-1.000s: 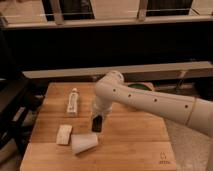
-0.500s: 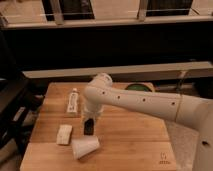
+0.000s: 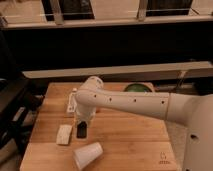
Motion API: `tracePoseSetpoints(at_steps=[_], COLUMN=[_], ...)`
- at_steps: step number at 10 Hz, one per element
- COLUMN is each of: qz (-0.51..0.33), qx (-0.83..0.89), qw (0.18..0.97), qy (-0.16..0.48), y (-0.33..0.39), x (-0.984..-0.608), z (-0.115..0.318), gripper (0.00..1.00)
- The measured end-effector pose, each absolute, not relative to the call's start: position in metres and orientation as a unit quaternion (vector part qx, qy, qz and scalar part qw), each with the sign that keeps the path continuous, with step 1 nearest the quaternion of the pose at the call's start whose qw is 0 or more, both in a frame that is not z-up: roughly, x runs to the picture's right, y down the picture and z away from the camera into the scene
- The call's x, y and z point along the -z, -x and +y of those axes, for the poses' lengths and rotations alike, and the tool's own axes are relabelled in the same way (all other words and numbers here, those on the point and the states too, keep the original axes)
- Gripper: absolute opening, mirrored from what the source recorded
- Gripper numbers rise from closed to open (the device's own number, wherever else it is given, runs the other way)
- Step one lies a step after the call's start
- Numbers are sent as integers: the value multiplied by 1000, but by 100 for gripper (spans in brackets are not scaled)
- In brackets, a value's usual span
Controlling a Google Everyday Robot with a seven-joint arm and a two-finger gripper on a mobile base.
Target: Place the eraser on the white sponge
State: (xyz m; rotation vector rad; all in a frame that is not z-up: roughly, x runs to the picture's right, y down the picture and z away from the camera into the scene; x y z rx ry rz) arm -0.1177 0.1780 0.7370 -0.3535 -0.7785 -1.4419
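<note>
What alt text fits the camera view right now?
The robot's white arm reaches over a wooden table, its gripper low beside the white sponge, with a small dark block, possibly the eraser, at its tip. A white cup lies on its side nearer the camera; a white tube sits behind the arm.
</note>
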Motion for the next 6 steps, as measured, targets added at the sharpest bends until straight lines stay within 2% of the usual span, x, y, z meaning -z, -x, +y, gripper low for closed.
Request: tracePoseSetpoints(at_steps=[6], qz=[-361], qx=[647], qw=[656], qy=[143], y=[154], x=[-743], z=[194], gripper=[0])
